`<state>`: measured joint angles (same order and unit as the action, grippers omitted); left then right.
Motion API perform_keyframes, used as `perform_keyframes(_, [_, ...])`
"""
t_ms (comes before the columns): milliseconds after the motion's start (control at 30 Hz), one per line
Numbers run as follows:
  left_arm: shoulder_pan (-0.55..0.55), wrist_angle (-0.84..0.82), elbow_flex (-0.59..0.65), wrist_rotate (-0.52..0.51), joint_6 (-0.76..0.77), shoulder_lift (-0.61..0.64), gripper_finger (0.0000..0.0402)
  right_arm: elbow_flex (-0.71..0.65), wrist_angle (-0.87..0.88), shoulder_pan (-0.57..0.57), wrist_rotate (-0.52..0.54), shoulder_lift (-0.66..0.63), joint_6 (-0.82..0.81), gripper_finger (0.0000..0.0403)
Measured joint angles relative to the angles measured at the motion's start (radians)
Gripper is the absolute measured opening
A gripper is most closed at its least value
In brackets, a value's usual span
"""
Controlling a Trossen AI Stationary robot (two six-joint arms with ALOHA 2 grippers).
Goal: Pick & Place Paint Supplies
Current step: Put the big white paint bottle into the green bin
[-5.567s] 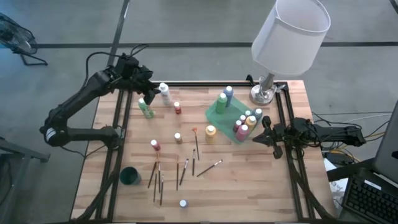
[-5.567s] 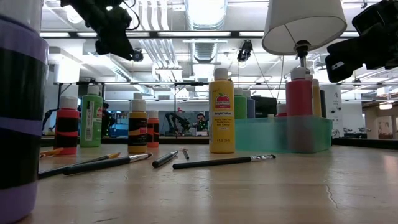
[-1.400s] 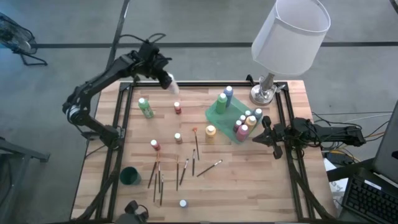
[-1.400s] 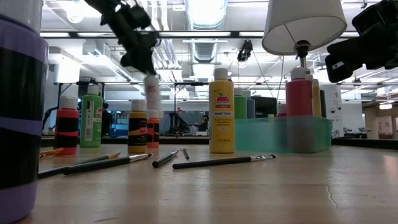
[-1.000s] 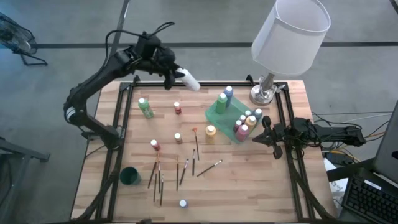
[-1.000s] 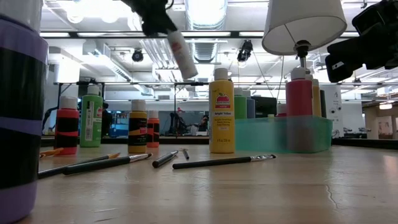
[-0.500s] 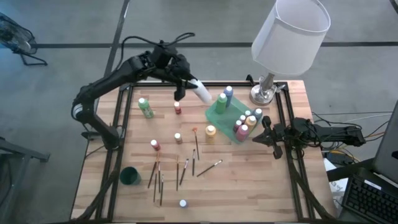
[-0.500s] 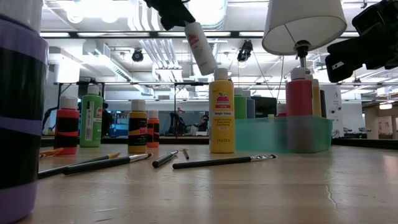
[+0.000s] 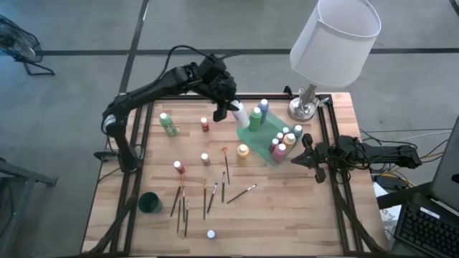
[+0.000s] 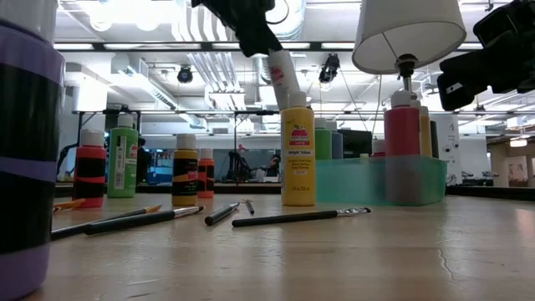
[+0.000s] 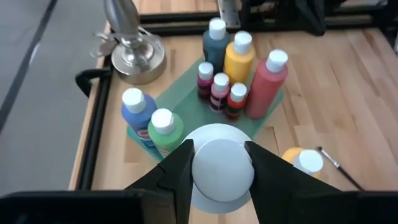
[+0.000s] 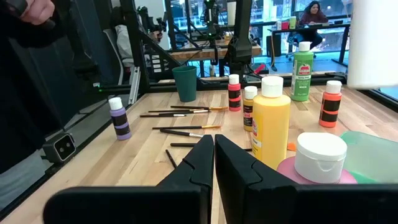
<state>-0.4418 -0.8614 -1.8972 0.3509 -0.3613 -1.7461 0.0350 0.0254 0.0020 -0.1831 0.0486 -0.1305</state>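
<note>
Paint supplies lie scattered on your wooden table, and one white bottle hangs in the air, clamped by the left gripper at the green tray's 10 o'clock edge. Your left arm reaches long from the table's 9 o'clock side toward 12. The right gripper, fingers together and holding nothing, waits at the tray's 4 o'clock. Bare wood opens toward 5 o'clock. The lamp crowds 1 o'clock. Brushes lie toward 6 o'clock, and a dark green cup sits at 7 o'clock.
</note>
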Motion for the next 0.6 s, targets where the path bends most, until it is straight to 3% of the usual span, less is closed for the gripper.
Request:
perform_keyframes(433, [0.011, 0.011, -0.021, -0.004, -0.036, -0.118, 0.0127, 0.000, 0.000, 0.000, 0.000, 0.000, 0.000, 0.0013])
perform_keyframes(600, [0.018, 0.043, -0.021, -0.057, -0.064, -0.154, 0.0127, 0.000, 0.000, 0.000, 0.000, 0.000, 0.000, 0.0013])
